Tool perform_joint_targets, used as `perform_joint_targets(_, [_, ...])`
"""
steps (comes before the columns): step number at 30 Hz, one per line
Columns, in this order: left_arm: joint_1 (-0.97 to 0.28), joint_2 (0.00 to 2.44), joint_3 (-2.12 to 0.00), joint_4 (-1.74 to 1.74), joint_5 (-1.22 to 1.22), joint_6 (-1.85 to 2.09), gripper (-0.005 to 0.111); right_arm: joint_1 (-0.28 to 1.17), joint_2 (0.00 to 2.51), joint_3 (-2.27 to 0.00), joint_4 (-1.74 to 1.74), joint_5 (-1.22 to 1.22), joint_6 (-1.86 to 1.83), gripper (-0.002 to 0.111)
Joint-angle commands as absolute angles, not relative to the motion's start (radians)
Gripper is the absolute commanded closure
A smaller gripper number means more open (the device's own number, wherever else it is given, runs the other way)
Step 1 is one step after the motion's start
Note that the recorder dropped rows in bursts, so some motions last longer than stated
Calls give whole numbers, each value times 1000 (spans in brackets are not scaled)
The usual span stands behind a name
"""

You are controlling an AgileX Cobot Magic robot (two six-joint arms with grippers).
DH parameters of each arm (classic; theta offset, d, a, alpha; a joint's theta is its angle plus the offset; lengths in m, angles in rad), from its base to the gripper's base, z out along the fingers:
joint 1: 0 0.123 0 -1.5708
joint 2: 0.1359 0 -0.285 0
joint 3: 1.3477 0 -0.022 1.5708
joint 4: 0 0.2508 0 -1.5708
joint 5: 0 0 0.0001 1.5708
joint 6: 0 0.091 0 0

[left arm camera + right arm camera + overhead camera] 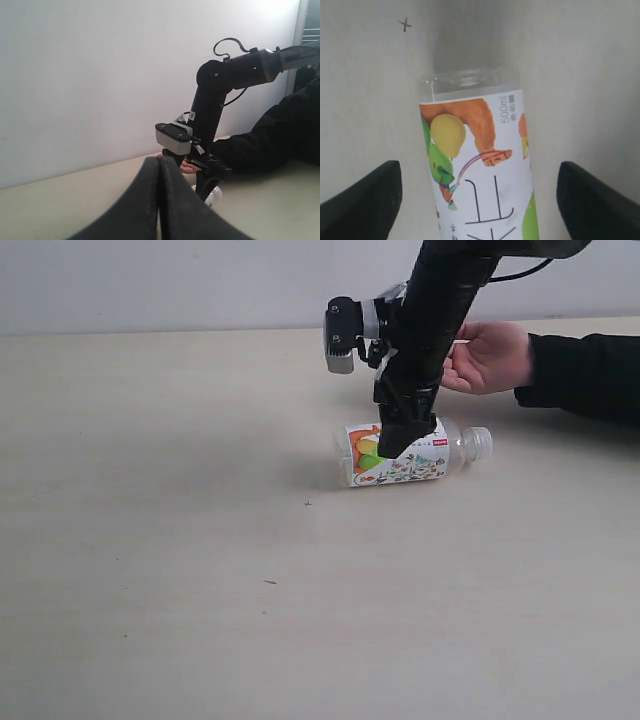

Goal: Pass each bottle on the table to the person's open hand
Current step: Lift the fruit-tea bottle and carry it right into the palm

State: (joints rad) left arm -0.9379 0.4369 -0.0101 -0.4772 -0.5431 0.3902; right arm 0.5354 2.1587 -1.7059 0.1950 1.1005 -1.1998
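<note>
A clear bottle (425, 464) with a pear-picture label and white cap lies on its side on the table (180, 540). My right gripper (402, 443) is open and hangs directly over the bottle's middle. In the right wrist view the bottle (480, 160) lies between the two spread black fingers (367, 197), with gaps on both sides. The person's open hand (492, 357) waits palm up just behind and to the right of the bottle. My left gripper (160, 169) is shut on nothing and looks toward the right arm, with the bottle's cap end (213, 196) beyond it.
The person's black sleeve (585, 375) rests on the table at the right edge. A pale wall (150, 280) bounds the far side. A small dark mark (307, 503) sits on the tabletop in front of the bottle.
</note>
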Motion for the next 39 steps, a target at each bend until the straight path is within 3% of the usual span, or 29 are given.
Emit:
perform_joint_targets(1, [-936,430,-7,-482,-552,389,107,536,2188,-1703,199,1075,-1209,28])
perform_joint_targets(13, [-936,430,-7,-482,-552,389,107,536,2278,-1703,192,1008,-1206,28])
perform_joint_targets(15, [-936,430,-7,-482,-552,389,107,536,2282,-1703,192,999,-1201,34])
perform_joint_targets(19, [-936,430,-7,-482,-552,389,107,536,2263,-1703,193,1051,-1115,91])
perform_joint_targets(21, [-936,430,-7,-482,-552,389,107,536,2243,-1703,193,1090,-1021,108])
perform_joint_targets(39, [-936,430,-7,-482,-552,389,107,536,2094,-1902,0,1074,-196,108])
